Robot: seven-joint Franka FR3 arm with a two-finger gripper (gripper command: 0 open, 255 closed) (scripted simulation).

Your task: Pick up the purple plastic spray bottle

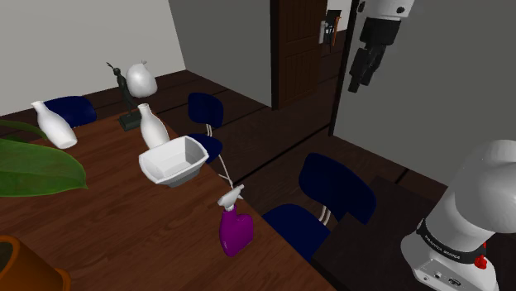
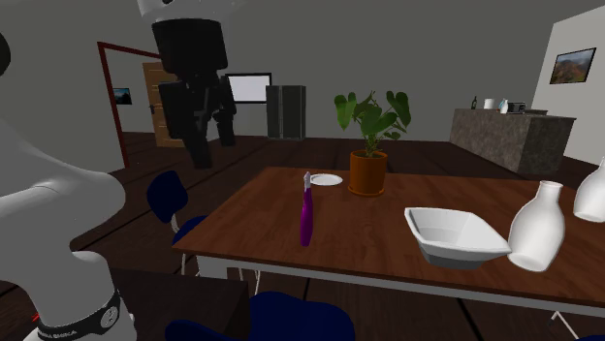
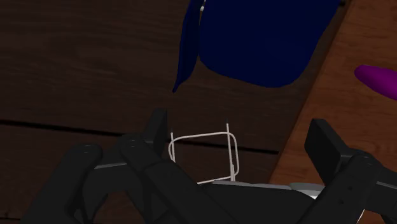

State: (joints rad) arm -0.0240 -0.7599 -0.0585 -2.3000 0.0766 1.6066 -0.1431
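Apparently only the approach step: the gripper, jaws spread empty, must descend to the purple spray bottle, well outside them.

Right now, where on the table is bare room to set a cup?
Bare wood lies between the purple spray bottle, the white bowl and the orange pot. Crowded beside the bowl, around the white vase and dark statuette.

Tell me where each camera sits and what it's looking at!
Shoulder view: beside the stand, looking down over the table; white arm and claw show.
Second exterior view: low beside the arm, facing along the table toward the potted plant; arm and claw show.
Wrist view: on the wrist, looking down at a blue chair; open claw shows.
All three catch the purple spray bottle.
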